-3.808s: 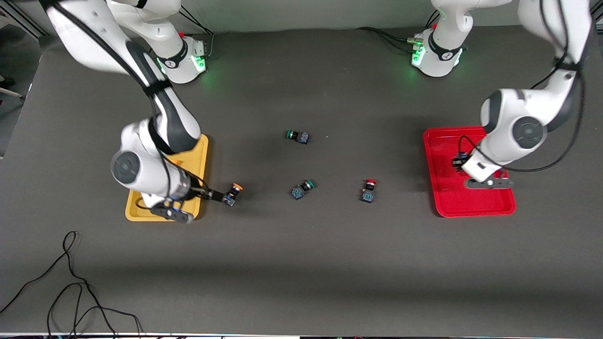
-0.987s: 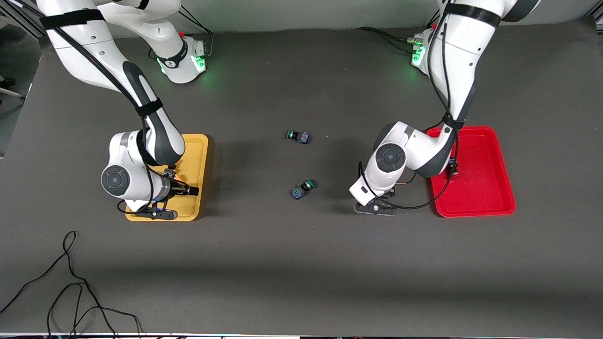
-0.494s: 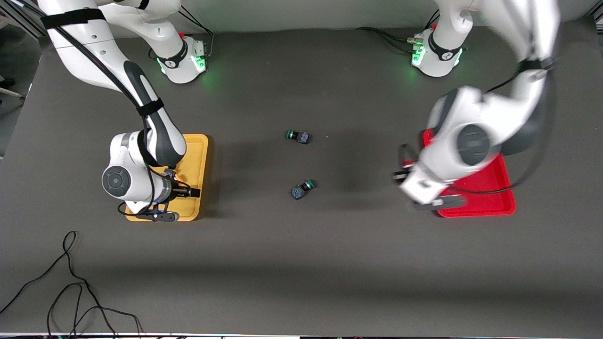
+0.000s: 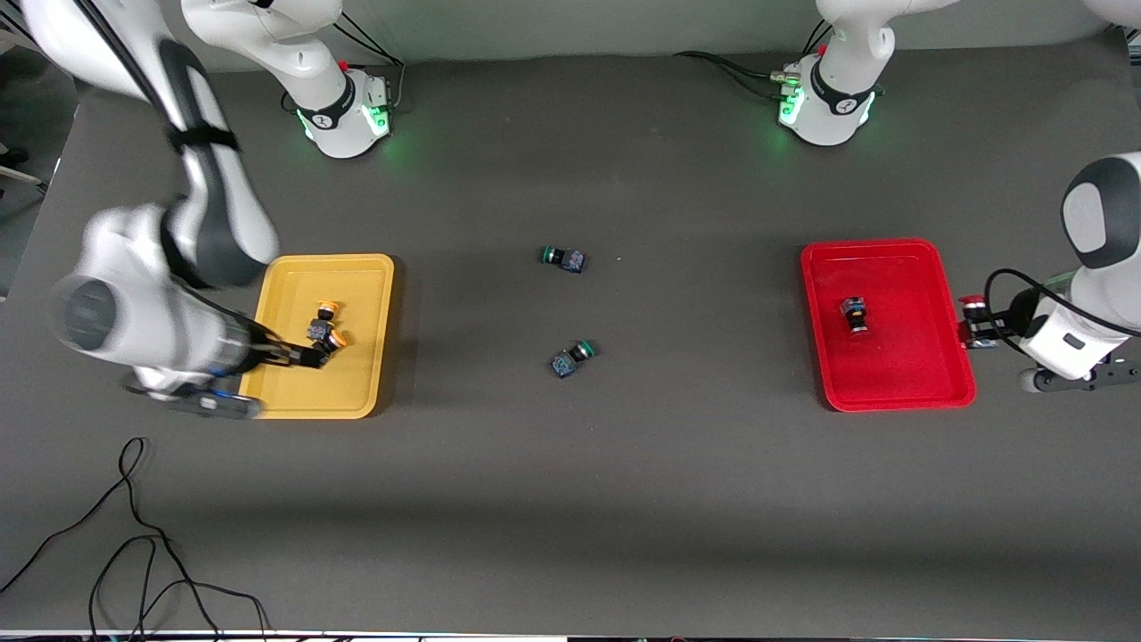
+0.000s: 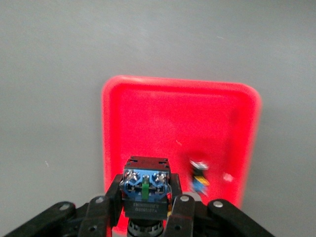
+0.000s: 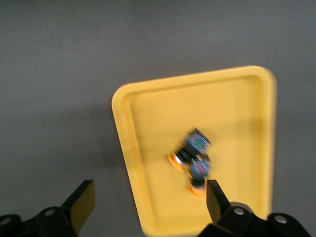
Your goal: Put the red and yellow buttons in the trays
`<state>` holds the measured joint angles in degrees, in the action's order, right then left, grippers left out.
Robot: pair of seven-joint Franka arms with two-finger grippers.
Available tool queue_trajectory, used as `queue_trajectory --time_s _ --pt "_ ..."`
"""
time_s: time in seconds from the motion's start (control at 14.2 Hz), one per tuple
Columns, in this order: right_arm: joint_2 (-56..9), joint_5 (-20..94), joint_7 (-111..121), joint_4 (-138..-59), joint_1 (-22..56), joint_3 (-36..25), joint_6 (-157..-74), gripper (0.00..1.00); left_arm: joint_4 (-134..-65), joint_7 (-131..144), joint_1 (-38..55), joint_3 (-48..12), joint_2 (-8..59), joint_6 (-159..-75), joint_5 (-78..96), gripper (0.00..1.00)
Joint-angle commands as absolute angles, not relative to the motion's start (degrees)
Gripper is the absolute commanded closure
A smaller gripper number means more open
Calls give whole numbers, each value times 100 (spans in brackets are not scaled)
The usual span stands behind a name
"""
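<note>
Over the surface just beside the red tray's (image 4: 891, 383) rim, at the left arm's end, the left gripper (image 4: 973, 323) hangs with its fingers clenched on the last red button (image 4: 972, 303); a second ago it was down on the surface where that button lay. One red button (image 4: 856, 314) already lies in the red tray. At the right arm's end, the right gripper (image 4: 299, 357) has lifted off the yellow tray (image 4: 357, 401), fingers released and empty, where a second ago it was low inside. Two yellow buttons (image 4: 324, 328) now rest touching each other in that tray. Two green-capped switches (image 4: 570, 358) remain mid-surface, untouched. Judgement: the yellow half is complete; only the release of the held red button into the red tray is outstanding.
</note>
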<state>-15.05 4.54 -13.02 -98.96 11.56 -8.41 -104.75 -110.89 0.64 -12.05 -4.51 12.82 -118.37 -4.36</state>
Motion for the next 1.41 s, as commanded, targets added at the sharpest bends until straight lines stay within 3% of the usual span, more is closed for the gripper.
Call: queue_trajectory --time_s 0.0,0.21,0.28,0.35,0.42,0.63,1.06,1.34 --pt "-1476 361 -1318 -9213 1178 -984 -9871 0 -12301 26 -1327 -545 1379 -13511 -650 85" --pt "-1565 290 -1301 -8957 1204 -967 -9967 0 -12936 26 -1362 -536 1652 -14491 -668 83" --pt "-1547 325 -1266 -8939 1204 -967 -9984 0 -12964 9 -1397 -536 1731 -14502 -677 74" --pt "-1529 360 -1179 -8895 1195 -967 -10010 0 -12946 17 -1406 -536 1749 -14450 -720 46" --pt "-1529 369 -1056 -8868 1195 -949 -10028 0 -12903 35 -1424 -527 1740 -14388 -747 0" --pt "-1529 606 -949 -8710 1257 -923 -10028 0 -12185 -209 -1406 -545 1521 -12971 -756 0" --pt "-1477 545 -941 -8614 1362 -923 -10081 0 -9541 -1255 -1415 -580 1292 -9445 -642 0" --pt "-1477 536 -686 -8219 1345 -967 -10090 0 -8605 -1266 -1214 -633 1065 -8307 -309 0"
